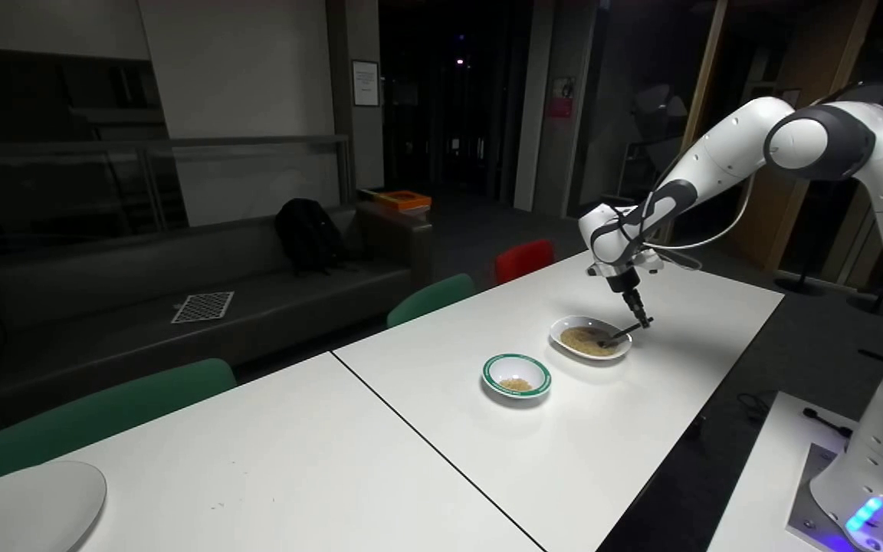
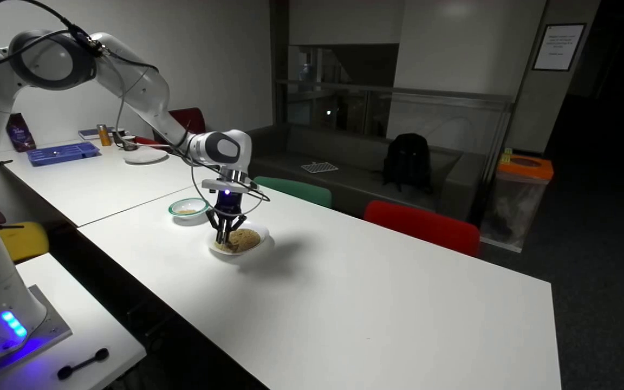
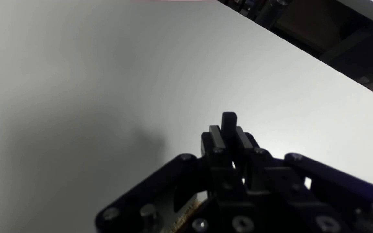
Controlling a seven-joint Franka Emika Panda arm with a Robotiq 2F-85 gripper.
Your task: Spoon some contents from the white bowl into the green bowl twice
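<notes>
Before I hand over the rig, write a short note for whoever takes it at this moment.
Gripper: shut on the black spoon, near its handle end.
Spoon: slanted over the rim of the white bowl, lower end down at the tan grains; can't tell if it's loaded.
Green-rimmed bowl: close to the white bowl, not touching it.
Done: a small patch of grains lies in the green-rimmed bowl; spoonful count can't be told.
Left: probably lift a spoonful, carry it across and tip it in.
</notes>
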